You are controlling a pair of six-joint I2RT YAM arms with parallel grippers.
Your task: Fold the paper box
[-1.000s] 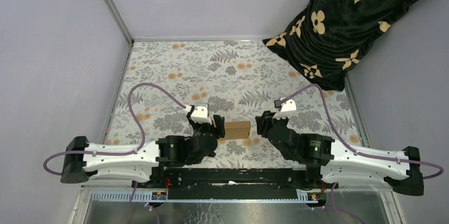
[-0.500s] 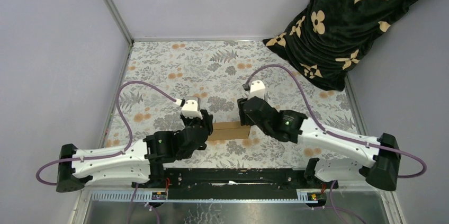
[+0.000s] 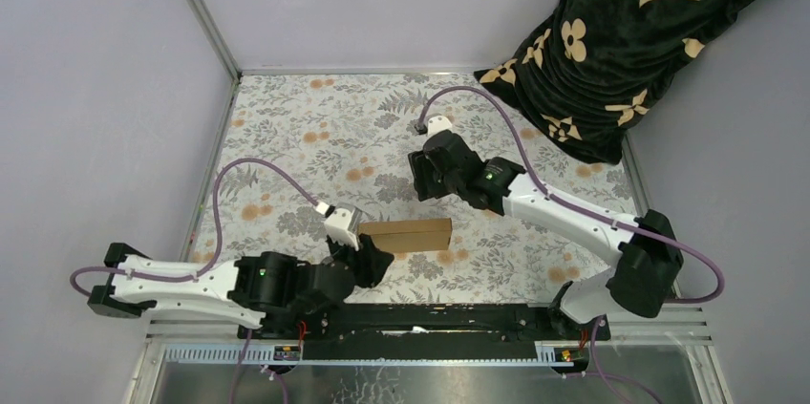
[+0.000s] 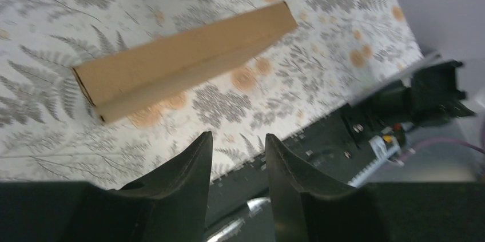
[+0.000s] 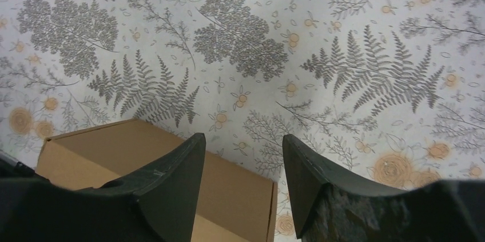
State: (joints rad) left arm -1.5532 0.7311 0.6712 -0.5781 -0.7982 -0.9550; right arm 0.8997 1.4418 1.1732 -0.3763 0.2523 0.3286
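The paper box (image 3: 406,234) is a flat closed brown cardboard box lying on the floral cloth near the front middle. My left gripper (image 3: 373,265) hovers by the box's near left end, not touching it. In the left wrist view the gripper (image 4: 237,139) is open and empty, with the box (image 4: 183,59) lying beyond the fingertips. My right gripper (image 3: 427,181) hovers behind the box, toward the far side. In the right wrist view the gripper (image 5: 243,139) is open and empty, and the box (image 5: 114,150) shows below the left finger (image 5: 171,179).
A dark blanket with tan flower marks (image 3: 650,31) is piled at the back right corner. The black base rail (image 3: 420,313) runs along the near edge, also in the left wrist view (image 4: 400,104). Grey walls stand on the left, back and right.
Both grippers have left the box's ends. The right arm swung away to the far side. The left arm drew back to the near left. The box now lies uncovered.
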